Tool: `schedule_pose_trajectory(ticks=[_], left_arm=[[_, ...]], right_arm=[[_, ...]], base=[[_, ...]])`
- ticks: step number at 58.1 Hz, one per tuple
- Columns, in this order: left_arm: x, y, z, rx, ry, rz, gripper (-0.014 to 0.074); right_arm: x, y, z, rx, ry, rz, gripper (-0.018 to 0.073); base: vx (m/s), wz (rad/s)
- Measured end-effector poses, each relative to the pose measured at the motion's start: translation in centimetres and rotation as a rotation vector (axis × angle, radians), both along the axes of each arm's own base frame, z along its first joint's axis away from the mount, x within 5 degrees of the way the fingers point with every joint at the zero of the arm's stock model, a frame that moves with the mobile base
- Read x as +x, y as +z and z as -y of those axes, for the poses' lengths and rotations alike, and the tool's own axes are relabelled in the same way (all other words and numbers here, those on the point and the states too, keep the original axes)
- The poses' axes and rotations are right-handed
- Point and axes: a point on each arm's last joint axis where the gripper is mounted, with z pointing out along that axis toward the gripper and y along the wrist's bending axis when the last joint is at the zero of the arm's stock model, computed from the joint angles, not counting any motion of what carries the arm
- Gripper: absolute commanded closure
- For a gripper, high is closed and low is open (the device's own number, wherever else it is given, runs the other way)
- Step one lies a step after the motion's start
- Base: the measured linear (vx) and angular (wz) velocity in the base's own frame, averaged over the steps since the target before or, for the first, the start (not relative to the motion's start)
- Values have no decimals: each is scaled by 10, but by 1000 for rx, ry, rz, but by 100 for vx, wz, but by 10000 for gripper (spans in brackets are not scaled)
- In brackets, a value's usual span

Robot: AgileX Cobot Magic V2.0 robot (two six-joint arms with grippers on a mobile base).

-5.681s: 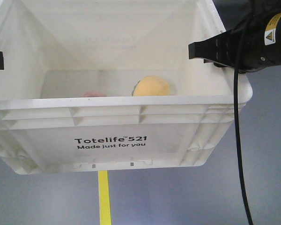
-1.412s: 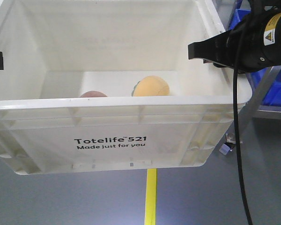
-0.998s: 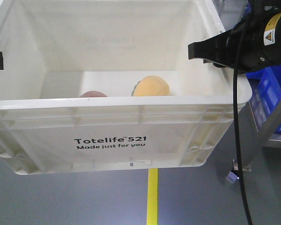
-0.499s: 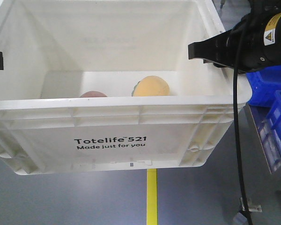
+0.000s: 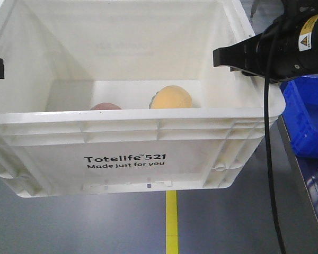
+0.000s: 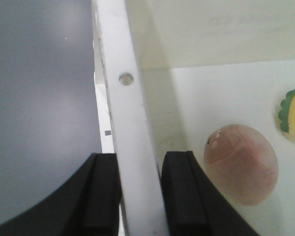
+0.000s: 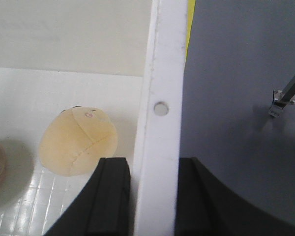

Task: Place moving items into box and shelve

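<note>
Box (image 5: 122,159) fills the front view with its Totelife print facing the camera. It's hanging above the grey floor (image 5: 69,227), with the left fingers (image 6: 101,191) pinching its left rim and the right fingers (image 7: 113,196) pinching its right rim, one pad inside and one outside each wall. Both moving items sit on its bottom, a bit apart, the reddish-brown fruit (image 6: 241,164) nearer the left wall and the pale yellow-orange fruit (image 7: 78,140) nearer the right. Further off there's a yellow floor stripe (image 5: 171,222) underneath and blue bins (image 5: 305,116) to the right.
</note>
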Motion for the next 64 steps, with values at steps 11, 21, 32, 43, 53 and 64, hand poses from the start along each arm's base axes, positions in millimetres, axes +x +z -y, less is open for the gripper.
schedule_pose_trajectory(ticks=[11, 21, 32, 43, 53, 64], left_arm=[[0, 0, 0, 0, 0, 0, 456], [0, 0, 0, 0, 0, 0, 456], [0, 0, 0, 0, 0, 0, 456], [0, 0, 0, 0, 0, 0, 456], [0, 0, 0, 0, 0, 0, 456], [0, 0, 0, 0, 0, 0, 456]], right_arm=[[0, 0, 0, 0, 0, 0, 447], [0, 0, 0, 0, 0, 0, 447], [0, 0, 0, 0, 0, 0, 447], [0, 0, 0, 0, 0, 0, 447], [0, 0, 0, 0, 0, 0, 447], [0, 0, 0, 0, 0, 0, 447]], base=[[44, -3], [45, -6], [45, -7], [45, -6], [44, -4], [45, -2]])
